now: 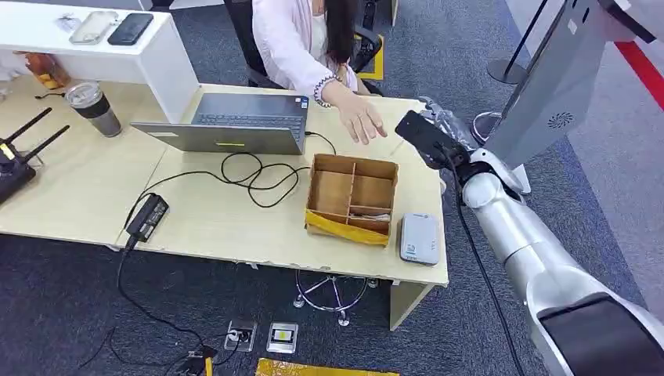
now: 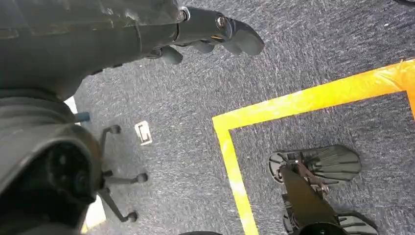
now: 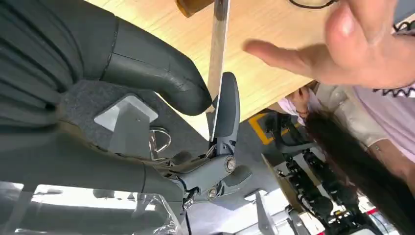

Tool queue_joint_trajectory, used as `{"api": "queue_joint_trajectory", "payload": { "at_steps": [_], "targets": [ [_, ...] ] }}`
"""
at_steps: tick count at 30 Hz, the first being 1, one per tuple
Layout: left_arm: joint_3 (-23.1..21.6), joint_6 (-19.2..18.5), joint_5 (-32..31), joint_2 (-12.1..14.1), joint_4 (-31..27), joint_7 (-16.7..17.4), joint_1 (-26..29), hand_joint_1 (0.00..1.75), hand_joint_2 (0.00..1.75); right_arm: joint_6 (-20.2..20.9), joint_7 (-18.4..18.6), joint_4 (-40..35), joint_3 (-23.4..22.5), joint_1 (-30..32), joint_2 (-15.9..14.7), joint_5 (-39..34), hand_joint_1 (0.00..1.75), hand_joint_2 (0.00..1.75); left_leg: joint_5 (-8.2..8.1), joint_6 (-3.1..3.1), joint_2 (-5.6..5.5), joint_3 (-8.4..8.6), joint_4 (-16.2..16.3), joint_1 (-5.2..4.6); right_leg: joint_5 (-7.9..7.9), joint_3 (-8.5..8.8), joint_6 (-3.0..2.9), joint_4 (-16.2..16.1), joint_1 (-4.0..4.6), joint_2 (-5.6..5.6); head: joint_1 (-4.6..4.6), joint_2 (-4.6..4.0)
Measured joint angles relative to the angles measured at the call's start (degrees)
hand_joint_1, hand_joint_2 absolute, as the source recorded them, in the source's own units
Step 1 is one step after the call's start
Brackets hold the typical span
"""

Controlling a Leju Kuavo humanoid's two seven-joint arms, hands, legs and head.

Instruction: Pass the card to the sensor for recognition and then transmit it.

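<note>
While raised, right hand (image 3: 195, 98) pinches card (image 3: 218, 39) — person's hand (image 1: 362, 124) near

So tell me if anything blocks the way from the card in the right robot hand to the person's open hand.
Nothing visible does. The right robot hand pinches the card edge-on between thumb and finger at the table's far right corner, and the person's hand reaches open toward it, with just open air above the tabletop between them.

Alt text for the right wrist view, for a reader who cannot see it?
The right hand pinches a thin card edge-on between thumb and fingers, while a person's open hand reaches toward it above the wooden table.
</note>
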Motion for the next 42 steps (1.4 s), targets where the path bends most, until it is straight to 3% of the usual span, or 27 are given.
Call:
{"api": "queue_joint_trajectory", "payload": {
  "at_steps": [17,18,19,28,29,34,42],
  "targets": [
    [-0.5,-0.8,-0.4,0.0,0.0,0.4,-0.4,0.00,0.00,-1.2,0.0,2.1,0.0,-0.1,1.2,0.8,1.75,1.75,0.00,0.00,-0.01,0.00,0.0,0.00,0.00,0.01,0.00,0.0,0.00,-0.01,0.00,0.00],
    [-0.5,-0.8,-0.4,0.0,0.0,0.4,-0.4,0.00,0.00,-1.2,0.0,2.2,0.0,-0.1,1.2,0.8,0.35,1.75,0.00,0.00,0.00,0.00,0.0,0.00,0.00,0.00,0.00,0.0,0.00,-0.01,-0.02,0.00],
    [-0.5,-0.8,-0.4,0.0,0.0,0.4,-0.4,0.00,0.00,-1.2,0.0,2.2,0.0,-0.1,1.2,0.8,0.00,0.00,0.00,0.00,0.00,-0.01,0.0,0.00,0.00,0.00,0.00,0.0,0.00,-0.01,-0.02,0.00],
    [-1.0,-0.7,-0.2,0.0,0.0,0.4,-0.4,0.00,0.00,-2.2,-1.1,2.2,0.0,-0.1,1.2,0.7,0.00,0.00,0.00,0.00,0.00,0.01,0.0,0.00,0.01,0.00,-0.01,0.0,0.00,-0.01,-0.02,0.00],
    [-1.0,-0.7,0.1,0.0,0.0,0.4,-0.4,0.00,0.00,-2.6,-1.1,2.2,0.0,-0.1,1.2,0.9,0.00,1.75,0.00,0.00,0.00,0.01,0.0,0.00,0.01,0.00,-0.01,0.0,0.00,-0.01,-0.02,0.00],
    [-1.0,-0.8,1.0,0.1,0.0,0.4,-0.1,0.00,0.00,-5.0,-0.9,2.1,0.0,0.4,1.0,2.3,0.00,1.75,0.00,0.00,0.01,0.03,0.0,0.00,0.01,0.00,-0.01,0.0,0.00,0.00,-0.02,0.00],
    [-1.0,-0.8,2.6,0.5,0.0,-0.6,0.7,0.00,0.00,-7.3,0.4,-1.9,-0.1,2.8,-2.5,4.2,0.00,1.75,0.00,0.00,0.01,0.05,0.0,-0.01,0.01,0.01,-0.01,0.0,-0.01,0.00,-0.04,0.00]
  ]
}}
